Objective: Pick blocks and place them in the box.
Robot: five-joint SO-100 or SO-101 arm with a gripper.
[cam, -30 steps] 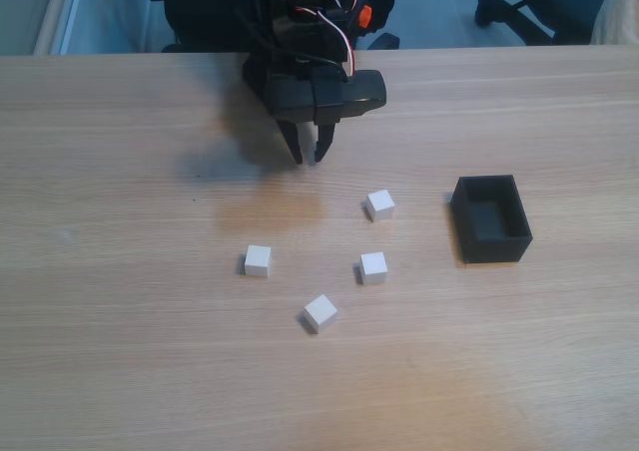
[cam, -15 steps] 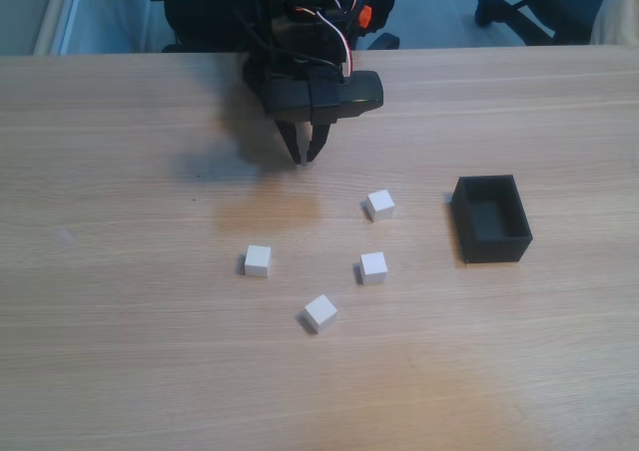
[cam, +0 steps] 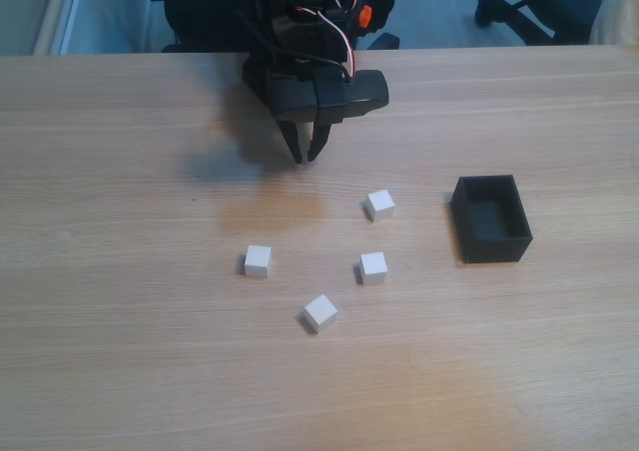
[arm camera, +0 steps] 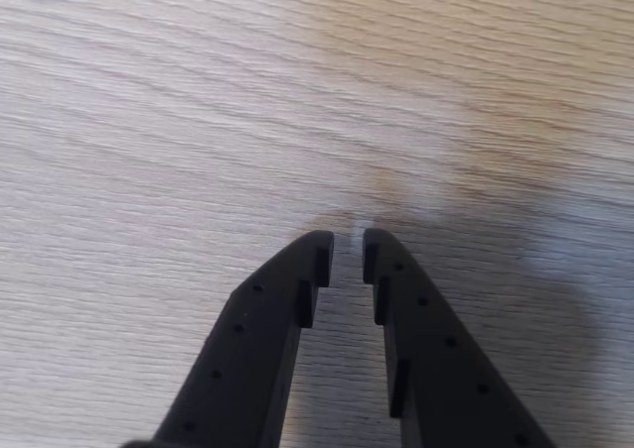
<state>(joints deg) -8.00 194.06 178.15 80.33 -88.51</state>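
Blocks, four small white cubes, lie loose on the wooden counter (cam: 120, 271) in the fixed view: one toward the back (cam: 379, 205), one at the left (cam: 258, 260), one in the middle (cam: 373, 267) and one nearest the camera (cam: 320, 312). They sit well apart from each other, so each can be approached without knocking a neighbour, which suits picking them one at a time. None is in the black box (cam: 491, 219), which stands open-topped and empty at the right of the group, near the cubes but touching none, its long side running front to back.

The end effector (cam: 307, 156) hangs from the black arm at the far side of the counter, pointing down, behind the cubes and apart from all of them. The wrist view shows its two dark fingers nearly pressed together, only a narrow slit between the tips (arm camera: 347, 250), and nothing between them; bare wood grain lies beneath. I judge that no cube has been taken yet and the arm is at the start of an approach. The back cube looks the closest candidate, though which will be chosen cannot be told.

For a grasp the fingers would need to spread wider than a cube. The back cube and the nearest one sit turned relative to the counter edge, so flat faces may call for some wrist rotation.
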